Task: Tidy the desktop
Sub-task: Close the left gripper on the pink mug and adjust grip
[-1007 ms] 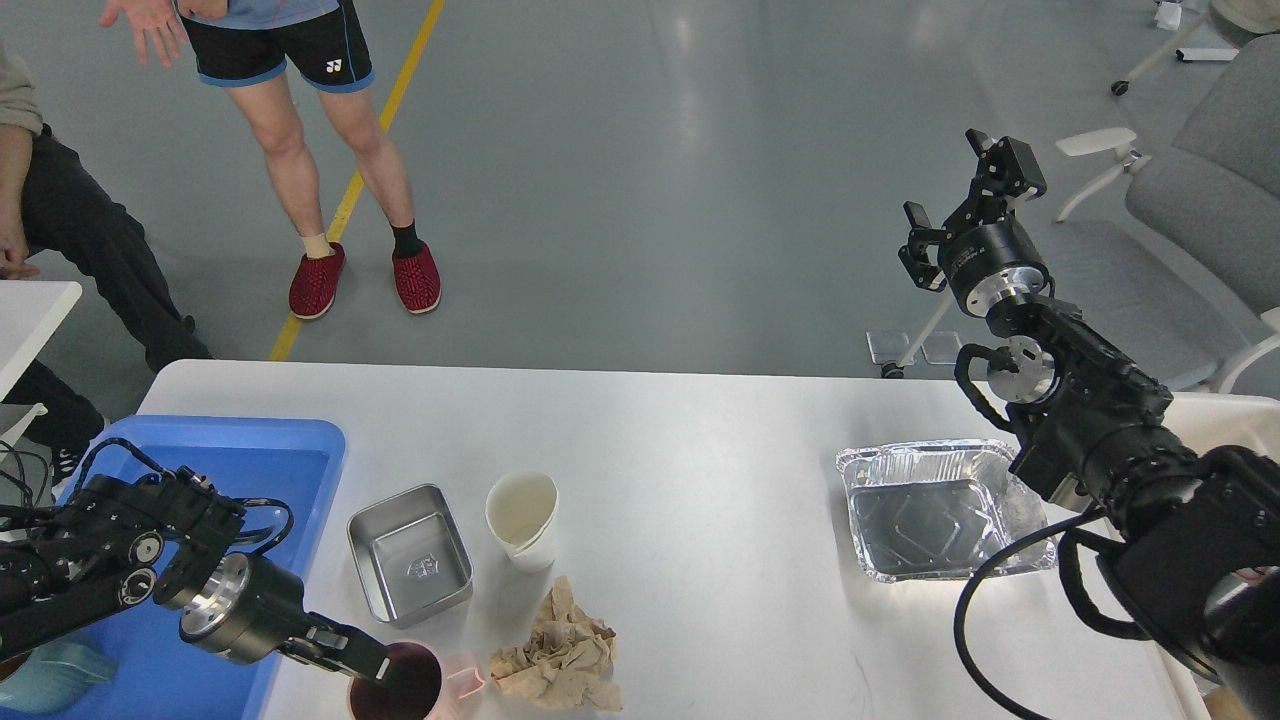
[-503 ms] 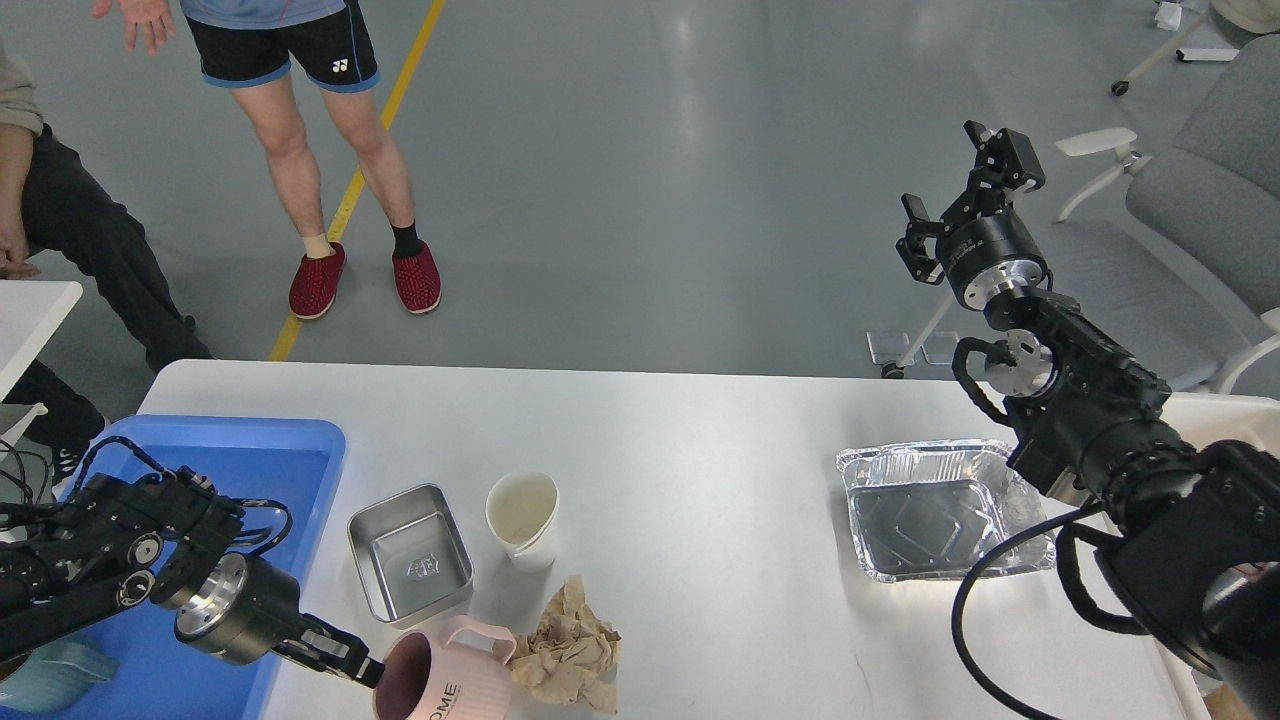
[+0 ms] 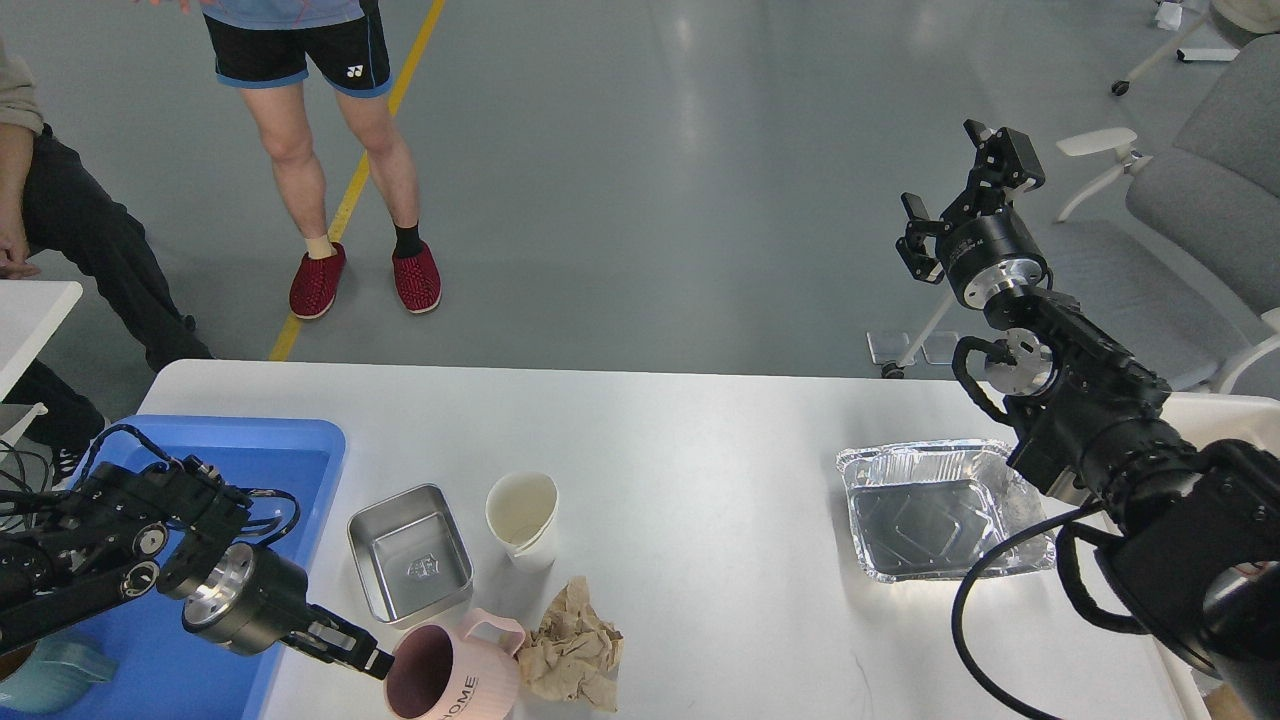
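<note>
The desktop fills the lower half of the head view, a broad glossy white slab with rounded corners. It is itself rigid and fixed, not something to grip; judging by the sheen, it is slick, so light items will likely skid if nudged from the side rather than lifted.

Taking the paper cup as the landmark: it stands upright left of the desktop's centre, probably very light and easily crushed, best pinched gently at the rim or wall. Just left of it sits a shallow steel box, stiff, with thin raised walls that offer a grip edge. In front of the cup lies a crumpled brown napkin, soft and graspable anywhere. Touching the napkin's left side is a pink mug, tipped over with its mouth towards the left and its handle up. The left gripper has its fingertips at the mug's rim; whether they clamp the wall or merely touch it I cannot tell. The mug looks hard and probably the heaviest piece here; rim or handle are the sound holds.

Further left of the cup, a blue tray overhangs the desktop's left end. Well to the cup's right rests a foil tray, thin, likely to dent, best taken at its rolled rim. The right gripper hangs high beyond the far edge, fingers spread apart and empty.
</note>
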`<state>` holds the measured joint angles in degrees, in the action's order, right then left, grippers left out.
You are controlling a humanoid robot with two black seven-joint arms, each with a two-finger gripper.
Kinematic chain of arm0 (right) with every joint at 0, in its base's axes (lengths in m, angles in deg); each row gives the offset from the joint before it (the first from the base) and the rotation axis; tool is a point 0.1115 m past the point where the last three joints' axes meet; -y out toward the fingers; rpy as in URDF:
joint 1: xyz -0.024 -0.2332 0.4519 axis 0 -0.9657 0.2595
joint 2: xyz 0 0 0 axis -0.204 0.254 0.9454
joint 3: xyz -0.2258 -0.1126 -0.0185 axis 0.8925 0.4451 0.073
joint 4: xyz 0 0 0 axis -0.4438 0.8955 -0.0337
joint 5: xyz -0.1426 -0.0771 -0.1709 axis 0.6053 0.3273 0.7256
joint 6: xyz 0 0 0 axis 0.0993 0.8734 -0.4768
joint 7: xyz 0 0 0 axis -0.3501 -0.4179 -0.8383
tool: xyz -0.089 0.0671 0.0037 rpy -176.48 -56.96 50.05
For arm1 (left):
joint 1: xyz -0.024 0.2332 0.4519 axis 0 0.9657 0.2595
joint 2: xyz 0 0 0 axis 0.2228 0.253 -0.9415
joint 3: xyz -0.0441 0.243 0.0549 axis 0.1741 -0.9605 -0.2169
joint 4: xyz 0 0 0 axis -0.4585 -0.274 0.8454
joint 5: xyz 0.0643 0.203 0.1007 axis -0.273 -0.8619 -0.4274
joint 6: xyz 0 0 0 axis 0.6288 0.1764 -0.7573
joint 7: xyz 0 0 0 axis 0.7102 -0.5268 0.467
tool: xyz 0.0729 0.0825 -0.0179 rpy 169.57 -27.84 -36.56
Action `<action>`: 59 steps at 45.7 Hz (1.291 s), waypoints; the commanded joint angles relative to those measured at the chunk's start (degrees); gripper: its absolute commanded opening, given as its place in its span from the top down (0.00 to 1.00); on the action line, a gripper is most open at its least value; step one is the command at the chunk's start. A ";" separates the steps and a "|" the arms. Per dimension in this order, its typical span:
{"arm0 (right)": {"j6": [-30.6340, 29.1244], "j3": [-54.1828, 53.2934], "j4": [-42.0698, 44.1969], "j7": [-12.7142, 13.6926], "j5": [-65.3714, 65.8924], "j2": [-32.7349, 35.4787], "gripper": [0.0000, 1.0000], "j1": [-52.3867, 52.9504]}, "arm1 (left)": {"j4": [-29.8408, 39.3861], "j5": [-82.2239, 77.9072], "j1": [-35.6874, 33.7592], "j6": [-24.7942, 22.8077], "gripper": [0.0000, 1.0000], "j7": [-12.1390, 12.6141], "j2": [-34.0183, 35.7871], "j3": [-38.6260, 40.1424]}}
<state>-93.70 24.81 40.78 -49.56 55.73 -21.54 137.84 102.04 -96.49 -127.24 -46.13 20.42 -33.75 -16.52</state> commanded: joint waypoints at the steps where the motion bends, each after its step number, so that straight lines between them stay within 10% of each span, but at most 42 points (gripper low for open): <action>1: 0.00 -0.04 0.00 0.09 0.00 0.00 0.00 0.24 | 1.06 0.02 -0.51 -0.05 1.00 -0.09 0.45 0.09; 36: 0.35 0.04 0.00 0.18 0.00 -0.09 0.00 0.94 | 2.47 0.11 -2.80 -1.54 0.97 -2.29 0.89 0.17; 45: 0.35 -0.04 0.00 0.18 0.00 -0.61 0.00 0.86 | 2.47 0.90 -2.97 -2.07 0.41 -2.37 2.55 1.49; 59: 0.35 0.04 0.00 0.18 0.09 -1.05 0.00 0.94 | 2.30 6.44 -3.06 -11.38 0.29 -2.29 22.05 19.41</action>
<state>-93.34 24.83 40.78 -49.38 55.73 -22.18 138.71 104.35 -92.19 -130.39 -53.53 18.08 -19.02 -4.45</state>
